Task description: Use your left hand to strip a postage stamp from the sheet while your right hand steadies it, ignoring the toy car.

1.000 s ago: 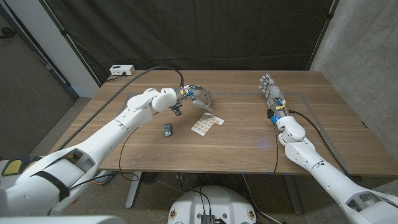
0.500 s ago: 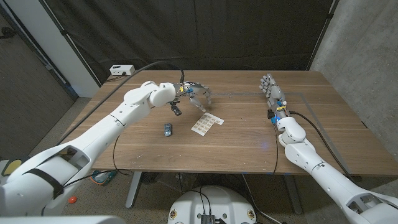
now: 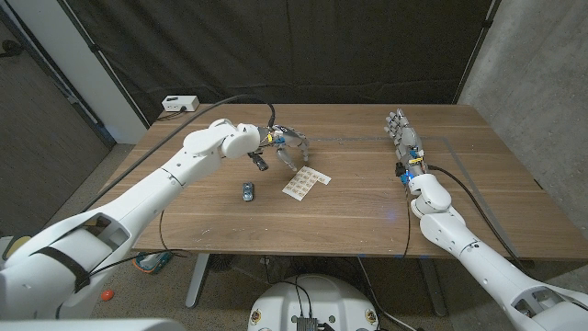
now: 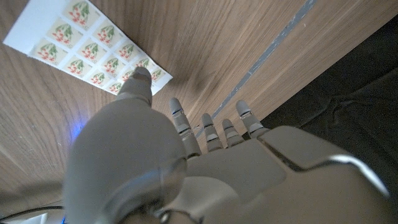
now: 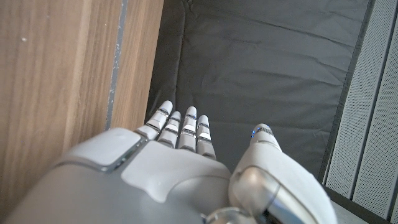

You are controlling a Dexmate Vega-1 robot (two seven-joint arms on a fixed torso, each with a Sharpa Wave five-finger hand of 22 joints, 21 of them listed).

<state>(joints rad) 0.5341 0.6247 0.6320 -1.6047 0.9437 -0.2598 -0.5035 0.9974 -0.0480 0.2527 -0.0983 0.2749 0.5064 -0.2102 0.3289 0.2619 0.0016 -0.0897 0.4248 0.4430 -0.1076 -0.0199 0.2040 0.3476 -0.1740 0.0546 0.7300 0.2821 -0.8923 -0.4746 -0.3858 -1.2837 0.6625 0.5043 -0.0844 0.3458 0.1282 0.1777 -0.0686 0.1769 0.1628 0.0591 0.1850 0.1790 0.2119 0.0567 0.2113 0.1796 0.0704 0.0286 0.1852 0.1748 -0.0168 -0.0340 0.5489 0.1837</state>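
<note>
A white sheet of stamps [image 3: 304,183] with small red-and-green pictures lies near the table's middle; the same stamp sheet [image 4: 87,46] fills a corner of the left wrist view. My left hand [image 3: 288,148] hovers just behind the sheet with its fingers spread and reaching down toward the sheet's far end, holding nothing. In the left wrist view its thumb tip [image 4: 138,81] overlaps the sheet's edge. My right hand [image 3: 402,136] is held far to the right, well above the table, fingers straight and apart, empty. A small dark toy car [image 3: 248,190] sits left of the sheet.
A white box [image 3: 180,104] sits at the table's far left corner with a cable running from it. A thin pale line [image 3: 459,141] marks the tabletop on the right side. A black curtain hangs behind the table.
My left hand has shifted a little and lowered its fingers toward the sheet's far end. The right hand, the sheet and the toy car have not moved.
</note>
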